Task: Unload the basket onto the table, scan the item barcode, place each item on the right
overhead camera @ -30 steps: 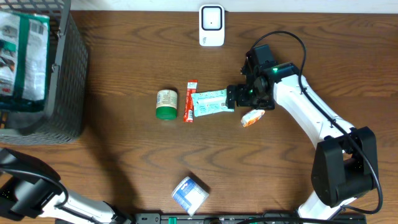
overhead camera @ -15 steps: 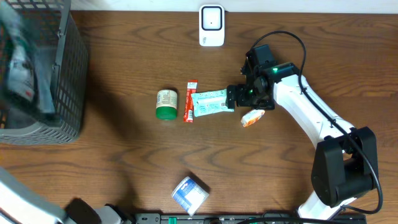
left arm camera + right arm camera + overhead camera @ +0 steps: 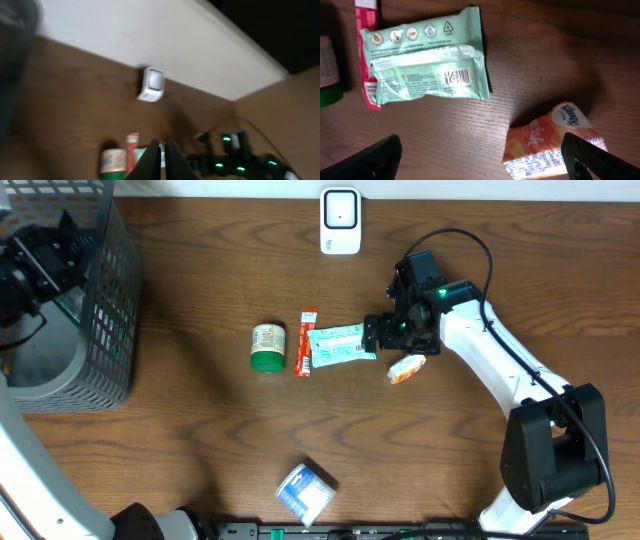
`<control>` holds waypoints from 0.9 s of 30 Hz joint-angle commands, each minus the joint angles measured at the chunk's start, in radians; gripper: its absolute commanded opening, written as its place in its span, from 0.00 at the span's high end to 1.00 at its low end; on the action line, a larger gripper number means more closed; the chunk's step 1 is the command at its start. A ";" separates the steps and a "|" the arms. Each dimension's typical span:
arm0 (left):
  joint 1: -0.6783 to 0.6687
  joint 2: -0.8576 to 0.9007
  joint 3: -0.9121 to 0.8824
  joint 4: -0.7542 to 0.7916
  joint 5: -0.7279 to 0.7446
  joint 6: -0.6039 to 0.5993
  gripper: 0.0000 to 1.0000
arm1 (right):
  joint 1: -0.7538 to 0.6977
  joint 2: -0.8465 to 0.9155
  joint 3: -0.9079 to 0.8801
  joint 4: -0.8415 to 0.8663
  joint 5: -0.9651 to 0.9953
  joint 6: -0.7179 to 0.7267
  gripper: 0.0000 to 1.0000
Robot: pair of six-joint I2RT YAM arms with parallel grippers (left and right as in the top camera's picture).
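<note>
Right wrist: green packet (image 3: 427, 60) lies beyond spread right gripper (image 3: 480, 145).

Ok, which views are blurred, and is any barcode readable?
Left wrist: motion-smeared throughout, the white scanner just a soft blob. Right wrist: sharp, the barcode on the green pack crisp. Overhead: sharp, even light, faint shadows.

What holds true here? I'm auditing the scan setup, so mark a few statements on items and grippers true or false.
The wipes pack has its barcode facing up. True.
The right gripper grips the wipes pack. False: it is open, holding nothing.
The left gripper is shut. True.
The scanner lies between the jar and the wipes pack. False: the red sachet lies between jar and wipes pack; the scanner sits apart, at the table edge.
</note>
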 commanded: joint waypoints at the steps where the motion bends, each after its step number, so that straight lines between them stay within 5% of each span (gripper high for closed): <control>1: -0.005 0.003 0.004 -0.003 -0.230 0.033 0.93 | -0.008 -0.012 0.010 0.018 -0.035 0.014 0.01; 9: 0.001 0.009 0.004 0.136 -0.547 0.033 0.90 | -0.049 -0.012 0.010 0.029 -0.065 0.013 0.01; 11: 0.001 0.014 0.004 0.181 -0.597 0.033 0.70 | -0.049 -0.012 0.010 0.029 -0.065 0.013 0.01; 15: 0.001 0.030 0.004 0.239 -0.734 0.034 0.45 | -0.049 -0.012 0.010 0.028 -0.036 0.013 0.01; 27: 0.001 0.158 0.003 0.206 -0.762 0.005 0.40 | -0.048 -0.012 0.010 0.028 -0.031 0.013 0.01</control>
